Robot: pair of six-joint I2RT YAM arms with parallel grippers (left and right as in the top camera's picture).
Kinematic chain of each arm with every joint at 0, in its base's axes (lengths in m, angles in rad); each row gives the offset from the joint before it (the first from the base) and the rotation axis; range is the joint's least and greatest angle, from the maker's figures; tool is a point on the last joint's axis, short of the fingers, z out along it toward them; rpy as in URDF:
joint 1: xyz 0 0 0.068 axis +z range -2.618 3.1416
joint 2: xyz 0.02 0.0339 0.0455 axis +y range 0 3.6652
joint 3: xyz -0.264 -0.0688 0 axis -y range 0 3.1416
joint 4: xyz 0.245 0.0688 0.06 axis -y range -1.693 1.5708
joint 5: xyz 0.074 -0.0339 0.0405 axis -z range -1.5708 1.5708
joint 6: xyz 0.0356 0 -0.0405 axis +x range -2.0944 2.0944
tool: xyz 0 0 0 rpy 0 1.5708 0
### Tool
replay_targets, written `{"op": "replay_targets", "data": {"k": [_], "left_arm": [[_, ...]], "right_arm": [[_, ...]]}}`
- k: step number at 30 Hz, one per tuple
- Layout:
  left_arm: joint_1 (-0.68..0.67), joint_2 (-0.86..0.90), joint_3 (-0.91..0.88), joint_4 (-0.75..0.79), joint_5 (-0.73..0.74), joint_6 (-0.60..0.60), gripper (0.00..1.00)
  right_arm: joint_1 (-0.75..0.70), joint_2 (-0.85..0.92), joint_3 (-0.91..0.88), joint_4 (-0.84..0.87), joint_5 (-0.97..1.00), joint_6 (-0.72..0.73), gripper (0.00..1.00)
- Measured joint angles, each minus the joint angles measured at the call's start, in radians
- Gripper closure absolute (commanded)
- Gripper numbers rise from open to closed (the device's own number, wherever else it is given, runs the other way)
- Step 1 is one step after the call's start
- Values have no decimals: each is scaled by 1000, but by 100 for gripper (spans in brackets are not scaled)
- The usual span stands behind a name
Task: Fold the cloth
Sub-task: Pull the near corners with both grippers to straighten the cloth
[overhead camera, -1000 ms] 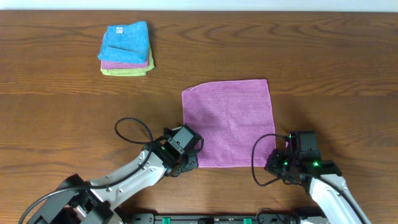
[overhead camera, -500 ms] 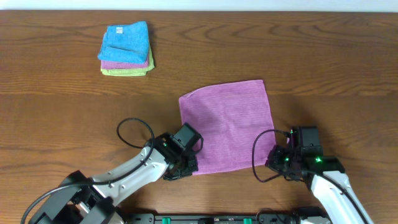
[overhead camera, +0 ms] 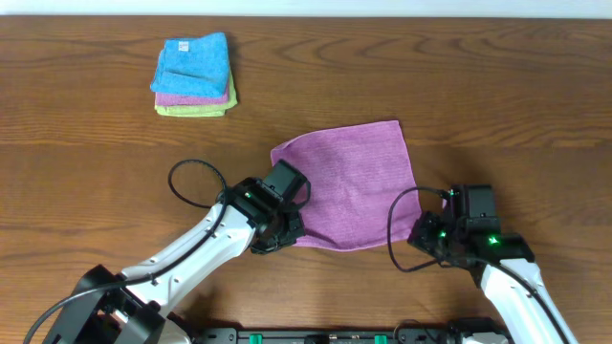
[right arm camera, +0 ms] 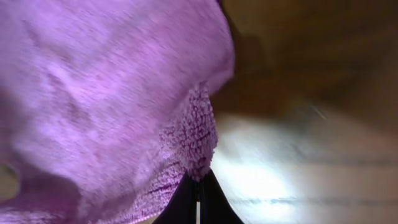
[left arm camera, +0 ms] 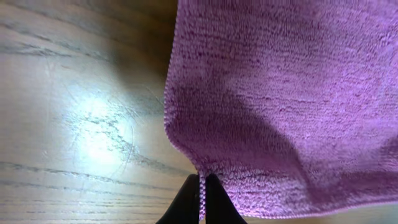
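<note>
A purple cloth point(overhead camera: 350, 182) lies spread in the middle of the wooden table, its near edge lifted. My left gripper point(overhead camera: 290, 232) is shut on the cloth's near left corner; the left wrist view shows the hem pinched between the fingers point(left arm camera: 202, 186) with the cloth point(left arm camera: 280, 93) stretching away above the wood. My right gripper point(overhead camera: 421, 233) is shut on the near right corner; the right wrist view shows the fingertips point(right arm camera: 199, 190) closed on the fluffy edge of the cloth point(right arm camera: 106, 99), held above the table.
A stack of folded cloths point(overhead camera: 194, 75), blue on pink on green, sits at the far left. A black cable loops beside each arm, one point(overhead camera: 191, 186) on the left and one point(overhead camera: 397, 239) on the right.
Both grippers have lifted the cloth's near corners and carried them away from the front edge. The near edge has risen and the cloth's visible area has shortened and skewed slightly left.
</note>
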Motion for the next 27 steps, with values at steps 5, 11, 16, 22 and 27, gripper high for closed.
{"op": "replay_targets", "data": {"k": [5,11,16,22,27], "left_arm": [[26,0,16,-11,-4,0,94],[67,0,42,-73,-4,3,94],[67,0,43,-87,2,4,94],[66,-2,43,-90,31,4,94],[43,-2,43,-90,68,8,94]], "right_arm": [[0,0,11,18,-24,-19,98],[0,-1,76,-141,-26,-39,98],[0,-26,113,-232,-15,-44,98],[0,-82,117,-331,5,-44,98],[23,-100,117,-359,30,-39,98]]}}
